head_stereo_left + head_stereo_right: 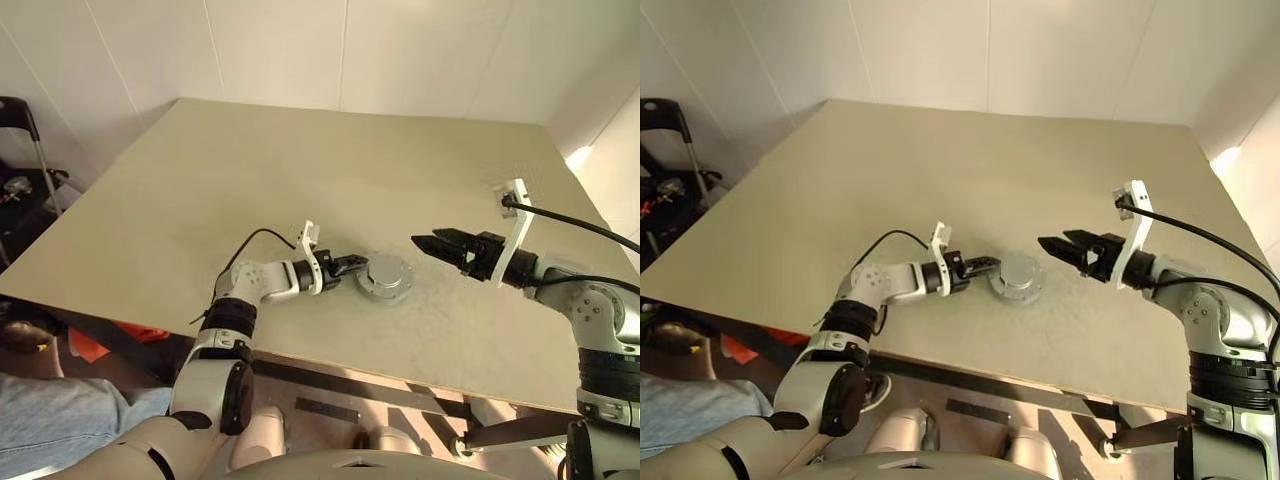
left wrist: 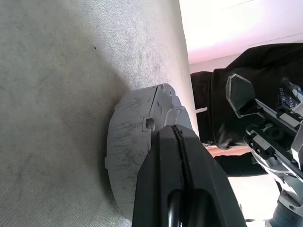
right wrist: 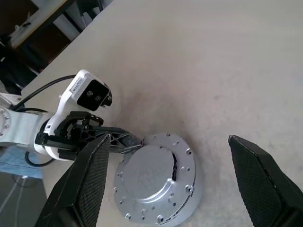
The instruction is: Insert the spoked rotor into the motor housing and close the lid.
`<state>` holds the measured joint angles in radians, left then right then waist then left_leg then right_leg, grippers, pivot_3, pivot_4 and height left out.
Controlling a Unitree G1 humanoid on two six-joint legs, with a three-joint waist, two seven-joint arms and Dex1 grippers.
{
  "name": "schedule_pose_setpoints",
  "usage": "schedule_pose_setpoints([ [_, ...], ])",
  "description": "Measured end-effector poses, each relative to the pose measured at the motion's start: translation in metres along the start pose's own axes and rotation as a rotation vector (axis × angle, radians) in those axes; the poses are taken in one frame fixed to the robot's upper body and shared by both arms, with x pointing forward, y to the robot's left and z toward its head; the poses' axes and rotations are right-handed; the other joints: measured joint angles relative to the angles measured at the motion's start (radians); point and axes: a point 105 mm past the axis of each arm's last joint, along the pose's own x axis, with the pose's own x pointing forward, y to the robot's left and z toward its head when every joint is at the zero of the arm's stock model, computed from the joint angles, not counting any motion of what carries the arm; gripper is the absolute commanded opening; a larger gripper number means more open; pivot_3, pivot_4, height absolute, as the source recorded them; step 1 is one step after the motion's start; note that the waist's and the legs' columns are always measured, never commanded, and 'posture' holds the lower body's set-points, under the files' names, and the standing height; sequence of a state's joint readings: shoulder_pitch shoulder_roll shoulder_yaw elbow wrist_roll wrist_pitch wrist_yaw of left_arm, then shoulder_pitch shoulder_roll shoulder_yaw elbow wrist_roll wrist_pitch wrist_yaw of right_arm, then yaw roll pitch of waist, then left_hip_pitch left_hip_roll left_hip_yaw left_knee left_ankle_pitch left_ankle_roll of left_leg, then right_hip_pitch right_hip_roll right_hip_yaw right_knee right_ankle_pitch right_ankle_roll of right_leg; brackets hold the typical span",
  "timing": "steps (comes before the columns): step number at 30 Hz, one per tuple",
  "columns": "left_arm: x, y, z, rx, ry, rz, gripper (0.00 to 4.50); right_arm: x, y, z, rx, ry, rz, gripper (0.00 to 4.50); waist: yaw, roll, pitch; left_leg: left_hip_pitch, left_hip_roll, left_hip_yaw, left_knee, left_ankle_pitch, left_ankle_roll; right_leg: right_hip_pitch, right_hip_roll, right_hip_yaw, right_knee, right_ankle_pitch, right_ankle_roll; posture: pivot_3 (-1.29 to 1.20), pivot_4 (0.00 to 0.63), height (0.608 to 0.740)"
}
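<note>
Right wrist view shows you the lid seated on the motor housing, mid-table. Left gripper, pressed together, braces its rim; right gripper hangs spread nearby. You likely only need to check seating.

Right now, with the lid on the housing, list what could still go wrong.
1. The lid shows a dark curved gap on one side, so it may not be seated flat on the motor housing.
2. The shut left gripper sits against the assembly's edge; a sideways nudge could slide it on the table.
3. The open right gripper hangs close by; returning carelessly, it could knock the lid askew.
</note>
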<state>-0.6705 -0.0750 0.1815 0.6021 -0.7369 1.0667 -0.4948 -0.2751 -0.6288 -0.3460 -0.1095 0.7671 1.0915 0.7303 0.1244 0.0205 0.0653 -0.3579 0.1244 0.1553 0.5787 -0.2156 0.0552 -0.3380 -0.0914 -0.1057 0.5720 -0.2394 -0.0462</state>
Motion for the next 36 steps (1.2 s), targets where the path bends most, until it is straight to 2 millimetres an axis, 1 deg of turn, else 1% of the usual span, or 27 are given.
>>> schedule_pose_setpoints([
  [4, 0.001, -0.002, -0.001, 0.017, 0.005, -0.007, 0.00, -0.004, 0.002, -0.011, 0.118, 0.035, 0.016, 4.47, 0.003, 0.001, -0.001, -0.007, 0.000, 0.000, 0.001, 0.000, 0.000, -0.006, 0.000, 0.000, 0.000, 0.000, 0.000, 0.00, 0.000, 0.740],
  [8, 0.001, -0.003, -0.002, 0.020, 0.004, -0.009, 0.00, -0.011, -0.004, -0.021, 0.216, 0.062, -0.012, 4.47, 0.004, 0.001, -0.001, -0.008, 0.000, 0.000, 0.001, 0.000, 0.000, -0.008, 0.000, 0.000, 0.001, 0.000, 0.000, 0.00, 0.000, 0.740],
  [9, 0.001, -0.003, -0.002, 0.021, 0.005, -0.009, 0.00, -0.013, -0.006, -0.026, 0.245, 0.075, -0.023, 4.47, 0.005, 0.001, -0.001, -0.008, 0.000, 0.000, 0.001, 0.000, 0.000, -0.008, 0.000, 0.000, 0.001, 0.000, 0.000, 0.00, 0.000, 0.740],
  [14, 0.001, -0.003, -0.002, 0.022, 0.004, -0.009, 0.00, -0.022, -0.013, -0.065, 0.355, 0.174, -0.074, 4.47, 0.006, 0.002, -0.002, -0.008, 0.000, 0.000, 0.001, 0.002, -0.003, -0.008, 0.000, -0.001, 0.001, 0.000, 0.000, 0.00, 0.000, 0.740],
  [19, 0.000, -0.001, -0.002, 0.024, 0.003, -0.002, 0.00, -0.018, -0.013, -0.068, 0.367, 0.165, -0.077, 4.47, 0.006, 0.003, -0.003, -0.005, 0.000, 0.000, 0.001, 0.002, -0.007, -0.005, 0.000, -0.001, 0.001, 0.000, 0.000, 0.00, 0.000, 0.740],
  [22, -0.001, 0.001, 0.000, 0.029, -0.003, 0.009, 0.00, -0.009, -0.010, -0.069, 0.385, 0.149, -0.064, 4.47, -0.001, 0.003, -0.003, -0.002, 0.001, 0.000, 0.001, 0.002, -0.009, -0.002, 0.000, -0.001, 0.001, 0.000, 0.000, 0.00, 0.000, 0.740],
  [26, -0.002, 0.002, 0.002, 0.033, -0.015, 0.017, 0.00, 0.020, 0.006, -0.070, 0.411, 0.151, 0.008, 4.47, -0.002, 0.004, -0.004, 0.002, 0.001, 0.000, -0.001, 0.003, -0.011, -0.001, 0.000, -0.001, 0.001, 0.000, 0.000, 0.00, 0.000, 0.740],
  [29, -0.004, 0.004, 0.005, 0.032, -0.029, 0.027, 0.00, 0.034, 0.012, -0.069, 0.440, 0.150, 0.042, 4.47, -0.003, 0.004, -0.003, 0.001, 0.001, 0.000, -0.001, 0.003, -0.012, -0.001, 0.000, -0.001, 0.001, 0.000, 0.000, 0.00, 0.000, 0.740],
  [36, -0.008, 0.007, 0.010, 0.035, -0.055, 0.042, 0.00, 0.057, 0.015, -0.065, 0.494, 0.148, 0.067, 4.47, -0.012, 0.004, -0.003, 0.002, 0.001, 0.000, -0.003, 0.005, -0.014, -0.002, 0.000, -0.001, 0.003, 0.000, -0.001, 0.00, 0.000, 0.740],
])
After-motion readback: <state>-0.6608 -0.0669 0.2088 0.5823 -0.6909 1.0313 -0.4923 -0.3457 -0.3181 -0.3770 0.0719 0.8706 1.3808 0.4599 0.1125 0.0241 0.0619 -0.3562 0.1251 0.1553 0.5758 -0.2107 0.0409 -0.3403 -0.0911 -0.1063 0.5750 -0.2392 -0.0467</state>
